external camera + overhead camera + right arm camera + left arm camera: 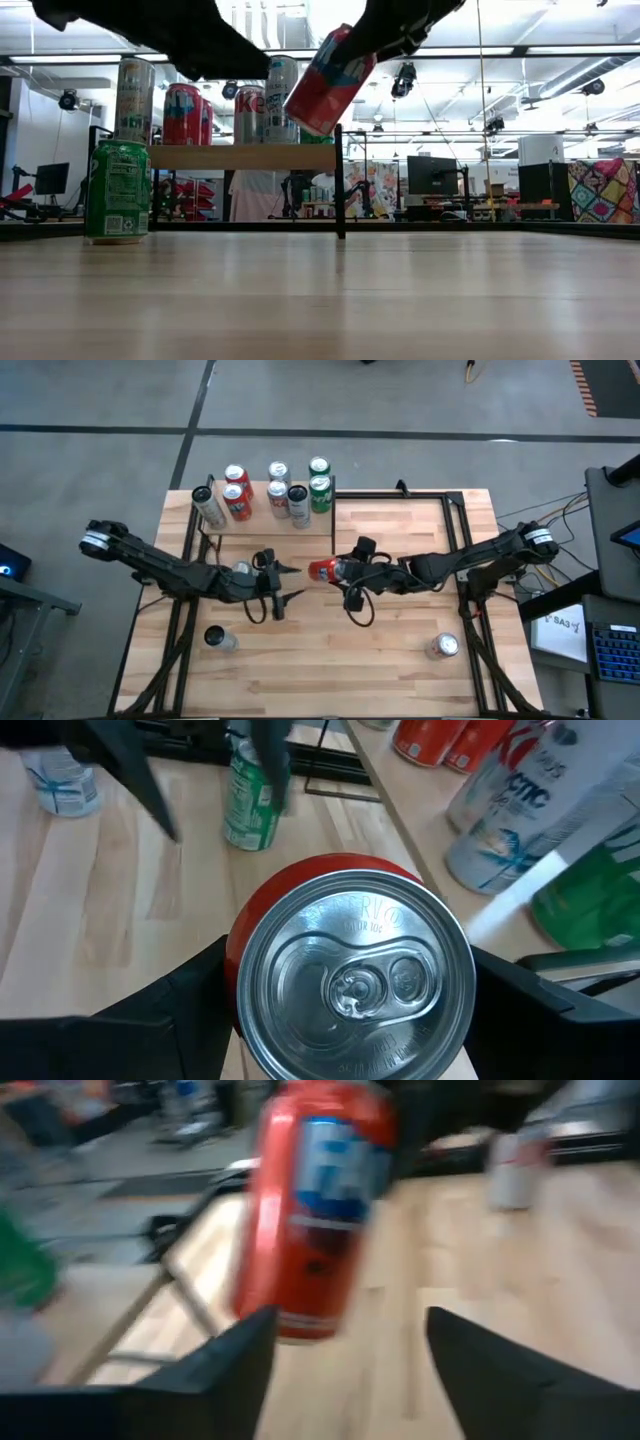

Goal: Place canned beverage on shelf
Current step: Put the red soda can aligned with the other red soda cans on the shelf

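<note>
While the right hand (338, 571) grips a red aluminium can (322, 570) mid-air, left hand (283, 582) open beside it; light plain-wood shelf (265, 525) placement remains.

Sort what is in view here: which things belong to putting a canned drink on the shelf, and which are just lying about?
Part of the job:
- red can, held off the table in the right gripper
- shelf, already carrying several cans
- left gripper, open beside the red can

Lying about:
- silver can, near the table's front right
- can, near the front left
- green can standing on the table
</note>
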Robot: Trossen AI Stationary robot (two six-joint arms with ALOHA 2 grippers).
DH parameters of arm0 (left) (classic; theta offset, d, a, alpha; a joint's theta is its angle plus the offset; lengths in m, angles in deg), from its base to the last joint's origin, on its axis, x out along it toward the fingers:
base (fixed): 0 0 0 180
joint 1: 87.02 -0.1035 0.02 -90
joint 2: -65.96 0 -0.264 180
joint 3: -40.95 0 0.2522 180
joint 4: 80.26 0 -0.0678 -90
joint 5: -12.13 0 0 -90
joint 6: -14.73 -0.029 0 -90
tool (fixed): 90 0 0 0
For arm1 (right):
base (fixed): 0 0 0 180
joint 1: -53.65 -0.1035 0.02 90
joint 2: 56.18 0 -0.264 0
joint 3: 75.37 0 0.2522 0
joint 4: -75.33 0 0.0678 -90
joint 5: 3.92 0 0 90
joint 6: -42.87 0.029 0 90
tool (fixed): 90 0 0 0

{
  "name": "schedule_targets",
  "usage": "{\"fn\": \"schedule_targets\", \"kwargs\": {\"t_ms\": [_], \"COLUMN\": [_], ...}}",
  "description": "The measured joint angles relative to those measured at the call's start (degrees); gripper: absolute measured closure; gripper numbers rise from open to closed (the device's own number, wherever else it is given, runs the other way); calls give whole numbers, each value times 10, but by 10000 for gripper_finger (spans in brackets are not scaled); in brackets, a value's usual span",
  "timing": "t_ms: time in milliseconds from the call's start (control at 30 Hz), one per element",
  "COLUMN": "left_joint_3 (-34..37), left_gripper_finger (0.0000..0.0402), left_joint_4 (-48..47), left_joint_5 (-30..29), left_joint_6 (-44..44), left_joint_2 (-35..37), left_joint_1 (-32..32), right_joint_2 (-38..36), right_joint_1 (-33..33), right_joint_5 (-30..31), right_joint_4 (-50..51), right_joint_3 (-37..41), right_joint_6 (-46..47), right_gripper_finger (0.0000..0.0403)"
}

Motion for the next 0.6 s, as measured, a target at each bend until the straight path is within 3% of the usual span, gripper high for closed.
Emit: {"fn": "schedule_targets", "kwargs": {"t_ms": [133,233,600], "left_joint_3": [-15,-30,-78], "left_gripper_finger": [80,46,38], "left_joint_4": [11,8,7], "left_joint_5": [-79,-83,-120], "left_joint_6": [6,1,-4], "left_joint_2": [-38,-65,-143], "left_joint_1": [2,2,2], "right_joint_2": [16,23,53], "right_joint_1": [0,3,9], "right_joint_5": [-3,2,-4], "right_joint_4": [-12,-19,-69], "right_joint_3": [2,2,-4], "right_joint_6": [2,1,-23], "right_gripper_finger": [115,115,115]}}
